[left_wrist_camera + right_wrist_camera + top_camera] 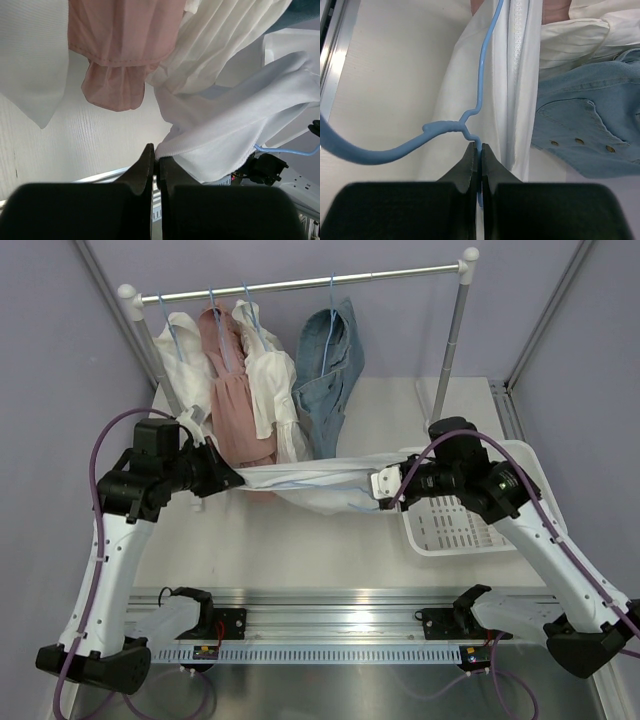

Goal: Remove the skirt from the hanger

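Nearest the lens, the metal rail (330, 625) carrying both arm bases runs along the near edge of the table (300, 550). Above it, a pale white skirt (310, 485) hangs stretched in mid-air between the two arms, clear of the table, its middle sagging slightly. At the skirt's 9 o'clock end, the left claw (232, 478) is clenched on an edge of the fabric; the left wrist view shows the dark fingertips (150, 162) pressed together on a folded corner of the cloth. At the 3 o'clock end, the right claw (385, 485) is clamped on the light blue hanger (480, 75). The right wrist view shows its fingers pinching the wire just below the twisted neck, with the hook curving away toward 8 o'clock and one wire arm running toward 12 o'clock alongside the skirt's banded edge. The skirt is on the hanger. At 12 o'clock in the overhead view, a rack (300, 283) holds a pink garment (232, 390), a white blouse (270, 380) and a denim shirt (330, 370), their lower hems hanging just behind the stretched skirt. A white slatted basket (455, 525) sits on the table at about 4 o'clock from the skirt, partly under the right arm.
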You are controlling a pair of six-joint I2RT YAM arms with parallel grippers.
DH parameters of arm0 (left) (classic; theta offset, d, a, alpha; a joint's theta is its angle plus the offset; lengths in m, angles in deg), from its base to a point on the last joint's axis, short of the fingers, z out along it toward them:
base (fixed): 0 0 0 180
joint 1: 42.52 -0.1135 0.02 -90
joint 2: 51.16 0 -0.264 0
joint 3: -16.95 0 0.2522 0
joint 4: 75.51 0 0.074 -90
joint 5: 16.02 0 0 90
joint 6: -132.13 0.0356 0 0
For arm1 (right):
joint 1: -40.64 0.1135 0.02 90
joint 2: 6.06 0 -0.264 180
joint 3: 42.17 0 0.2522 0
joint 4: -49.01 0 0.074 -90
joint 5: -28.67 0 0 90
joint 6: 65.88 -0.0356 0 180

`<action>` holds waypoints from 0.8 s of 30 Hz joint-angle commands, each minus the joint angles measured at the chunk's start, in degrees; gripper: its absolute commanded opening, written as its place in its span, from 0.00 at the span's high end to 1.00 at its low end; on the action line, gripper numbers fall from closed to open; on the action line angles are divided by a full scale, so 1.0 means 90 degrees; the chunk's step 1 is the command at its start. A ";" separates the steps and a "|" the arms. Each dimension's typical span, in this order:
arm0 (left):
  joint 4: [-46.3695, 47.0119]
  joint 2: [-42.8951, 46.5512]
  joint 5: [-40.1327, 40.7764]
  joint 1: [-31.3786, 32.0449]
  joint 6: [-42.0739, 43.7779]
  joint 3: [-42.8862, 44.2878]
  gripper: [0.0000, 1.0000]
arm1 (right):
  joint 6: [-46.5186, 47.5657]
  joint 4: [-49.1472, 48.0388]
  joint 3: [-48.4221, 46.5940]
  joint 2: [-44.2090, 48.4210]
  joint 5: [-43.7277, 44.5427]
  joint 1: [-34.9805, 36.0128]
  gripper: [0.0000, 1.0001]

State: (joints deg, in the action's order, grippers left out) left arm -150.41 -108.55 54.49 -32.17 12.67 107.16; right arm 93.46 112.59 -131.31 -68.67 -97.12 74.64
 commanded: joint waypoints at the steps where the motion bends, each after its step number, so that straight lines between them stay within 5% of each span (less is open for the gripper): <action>1: -0.0072 0.0048 0.1159 -0.0436 0.0284 -0.0133 1.00 | -0.0019 0.0401 -0.0014 0.0462 0.0510 -0.0135 1.00; 13: 0.0504 0.0067 0.0809 -0.0701 0.0284 -0.0905 1.00 | -0.0428 0.0246 -0.0228 0.0522 0.0422 -0.0184 1.00; 21: 0.1266 0.0819 -0.0715 -0.0584 0.0460 -0.1306 1.00 | -0.3151 -0.0632 -0.0882 -0.0347 -0.0826 -0.0174 1.00; 24: 0.1491 0.1190 -0.0950 -0.0574 0.0489 -0.1491 0.76 | -0.4362 -0.1276 -0.1068 -0.0961 -0.1257 -0.0174 1.00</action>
State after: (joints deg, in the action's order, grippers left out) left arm -142.22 -100.86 50.14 -37.17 15.47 94.55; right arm 68.98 108.33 -137.69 -73.63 -104.42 73.83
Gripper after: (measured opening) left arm 0.198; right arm 0.026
